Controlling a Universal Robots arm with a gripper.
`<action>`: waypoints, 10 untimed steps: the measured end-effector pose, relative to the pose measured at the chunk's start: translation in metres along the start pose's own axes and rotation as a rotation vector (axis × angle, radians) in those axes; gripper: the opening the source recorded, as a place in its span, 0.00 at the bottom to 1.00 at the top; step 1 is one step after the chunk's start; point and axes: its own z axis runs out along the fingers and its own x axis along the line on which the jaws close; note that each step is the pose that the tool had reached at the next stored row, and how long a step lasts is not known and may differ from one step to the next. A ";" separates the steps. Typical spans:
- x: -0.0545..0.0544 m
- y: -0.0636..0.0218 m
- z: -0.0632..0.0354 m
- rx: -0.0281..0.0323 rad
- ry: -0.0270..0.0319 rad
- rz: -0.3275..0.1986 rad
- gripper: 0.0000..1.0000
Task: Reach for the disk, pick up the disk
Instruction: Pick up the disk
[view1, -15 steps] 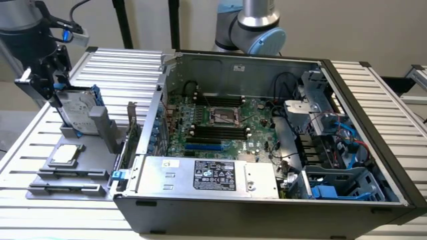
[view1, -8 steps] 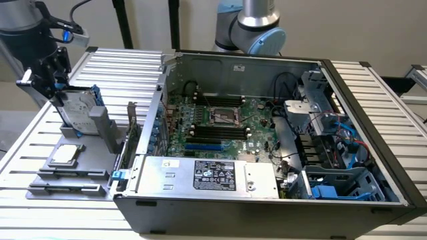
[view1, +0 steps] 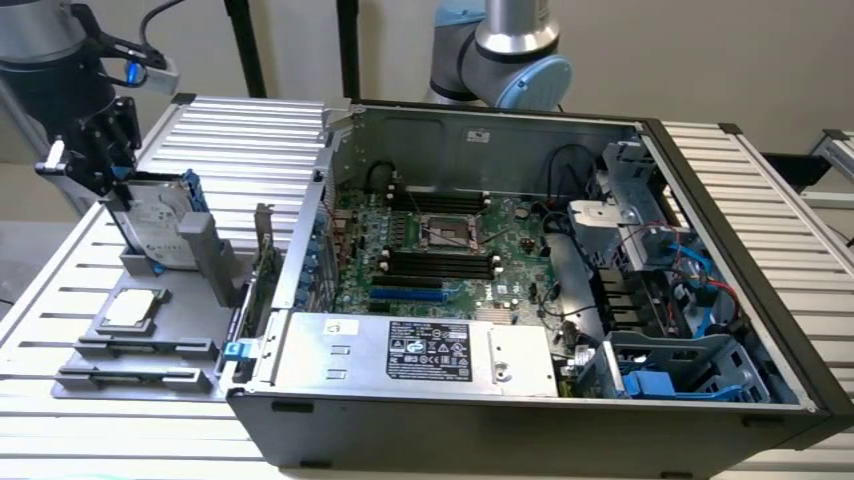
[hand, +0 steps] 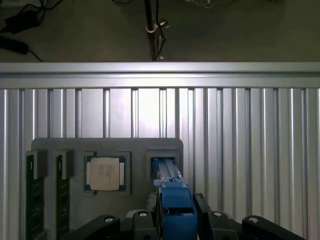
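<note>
Disk (view1: 158, 225), upright in grey holder (view1: 187, 322), long axis vertical, directly under gripper (hand: 175, 206), jaws shut on blue top rail.

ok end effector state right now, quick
end effector: set around the top edge of the disk, which stands upright in the grey holder; it is shut on it
</note>
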 end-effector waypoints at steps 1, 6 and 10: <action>0.000 0.0000 0.0000 0.0000 0.0000 0.000 0.42; 0.000 0.0000 0.0001 -0.0001 0.0001 0.000 0.42; 0.000 -0.0003 0.0004 0.0002 -0.0001 0.000 0.42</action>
